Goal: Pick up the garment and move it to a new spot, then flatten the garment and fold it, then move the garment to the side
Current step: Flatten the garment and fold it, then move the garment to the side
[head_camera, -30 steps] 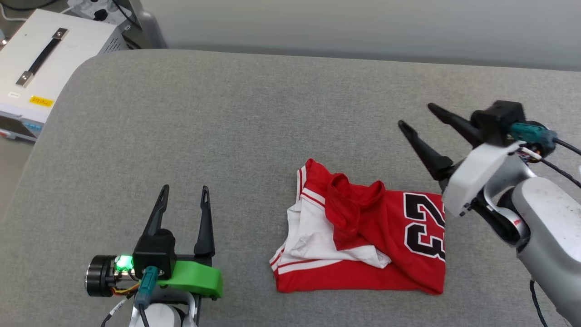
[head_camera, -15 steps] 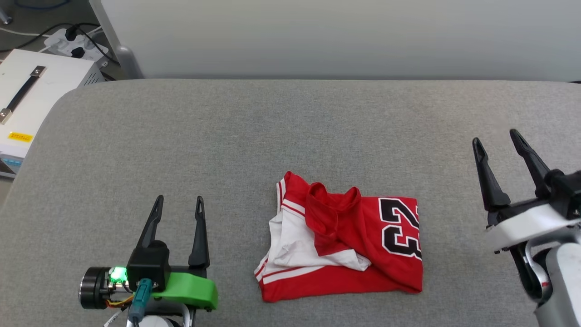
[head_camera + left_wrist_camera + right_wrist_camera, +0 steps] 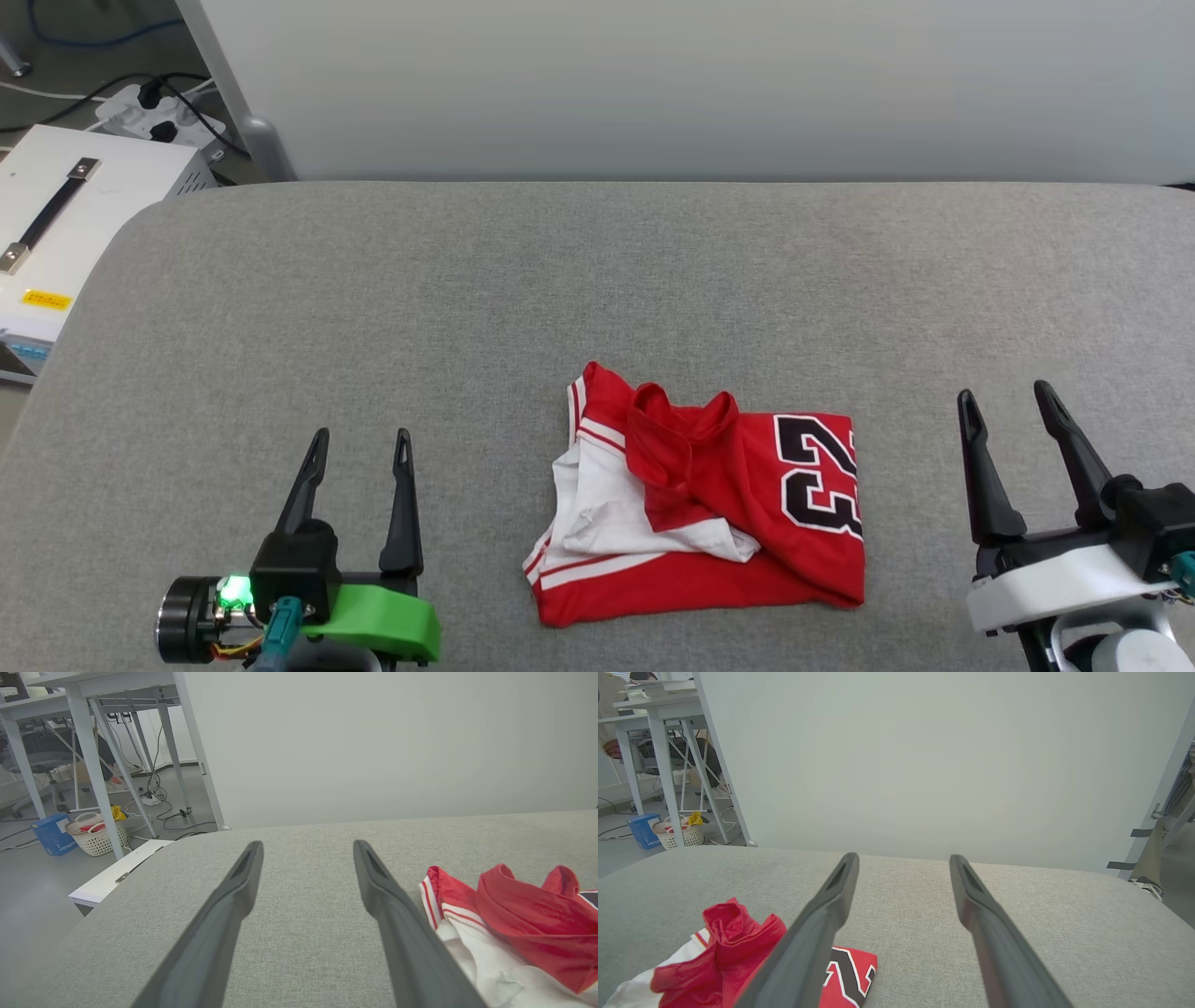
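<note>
Lying folded, garment (image 3: 719, 495); right gripper (image 3: 1005, 394) pulled back clear, left gripper (image 3: 362, 435) unmoved; both spread, empty.

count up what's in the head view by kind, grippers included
grippers: 2, the left gripper and the right gripper, both open
garment: 1, red and white, folded
white box: 1
power strip: 1
total: 5
</note>
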You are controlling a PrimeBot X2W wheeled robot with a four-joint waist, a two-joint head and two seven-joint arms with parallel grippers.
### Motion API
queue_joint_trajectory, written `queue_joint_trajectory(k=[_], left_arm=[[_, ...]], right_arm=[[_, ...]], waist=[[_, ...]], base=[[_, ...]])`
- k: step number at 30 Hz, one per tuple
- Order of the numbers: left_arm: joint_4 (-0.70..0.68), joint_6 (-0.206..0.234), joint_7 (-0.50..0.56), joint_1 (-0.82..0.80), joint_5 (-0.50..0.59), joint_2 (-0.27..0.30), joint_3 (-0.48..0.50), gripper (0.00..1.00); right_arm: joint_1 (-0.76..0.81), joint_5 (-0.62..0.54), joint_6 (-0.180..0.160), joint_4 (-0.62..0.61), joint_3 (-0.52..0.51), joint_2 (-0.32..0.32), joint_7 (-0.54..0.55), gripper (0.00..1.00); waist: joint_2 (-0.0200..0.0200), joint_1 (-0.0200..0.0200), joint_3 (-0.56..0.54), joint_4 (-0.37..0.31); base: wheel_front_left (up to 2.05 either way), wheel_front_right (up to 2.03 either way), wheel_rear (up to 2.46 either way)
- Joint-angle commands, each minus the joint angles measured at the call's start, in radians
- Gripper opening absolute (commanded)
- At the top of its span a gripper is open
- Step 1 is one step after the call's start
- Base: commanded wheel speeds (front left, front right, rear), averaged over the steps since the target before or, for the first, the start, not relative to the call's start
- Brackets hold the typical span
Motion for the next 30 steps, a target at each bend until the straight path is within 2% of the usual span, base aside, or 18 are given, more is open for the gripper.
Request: queue_joint_trajectory(k=[1, 11, 16, 22, 25, 27, 30], left_arm=[[-0.005, -0.005, -0.006, 0.018, -0.008, 0.000, 0.000, 1.00], [-0.001, -0.015, -0.006, 0.033, -0.027, -0.014, -0.003, 1.00], [-0.003, -0.011, -0.006, 0.028, -0.027, -0.018, -0.004, 1.00], [-0.003, -0.005, -0.006, 0.017, -0.025, -0.024, -0.009, 1.00], [-0.001, -0.005, -0.006, 0.010, -0.024, -0.026, -0.013, 1.00], [0.001, -0.006, -0.006, 0.005, -0.024, -0.026, -0.014, 1.00], [0.006, -0.010, -0.006, -0.004, -0.025, -0.027, -0.016, 1.00]], right_arm=[[0.020, -0.010, -0.001, -0.008, -0.001, 0.004, -0.009, 1.00], [0.047, -0.013, -0.001, 0.001, -0.003, 0.014, -0.009, 1.00], [-0.016, -0.013, -0.001, -0.019, -0.032, -0.011, -0.009, 1.00], [-0.187, 0.012, -0.001, -0.036, -0.016, -0.117, 0.014, 1.00], [-0.281, 0.064, -0.001, -0.026, 0.045, -0.181, 0.118, 1.00], [-0.331, 0.121, -0.001, -0.009, 0.097, -0.223, 0.228, 1.00], [-0.388, 0.249, -0.001, 0.023, 0.177, -0.286, 0.450, 1.00]], waist=[[0.0000, 0.0000, -0.002, 0.001], [0.0000, 0.0000, -0.005, 0.006], [0.0000, 0.0000, 0.005, 0.011], [0.0000, 0.0000, 0.019, 0.014], [0.0000, 0.0000, 0.028, 0.016], [0.0000, 0.0000, 0.034, 0.019], [0.0000, 0.0000, 0.043, 0.024]], base=[[0.00, 0.00, 0.00], [0.00, 0.00, 0.00], [0.00, 0.00, 0.00], [0.00, 0.00, 0.00], [0.00, 0.00, 0.00], [0.00, 0.00, 0.00], [0.00, 0.00, 0.00]])
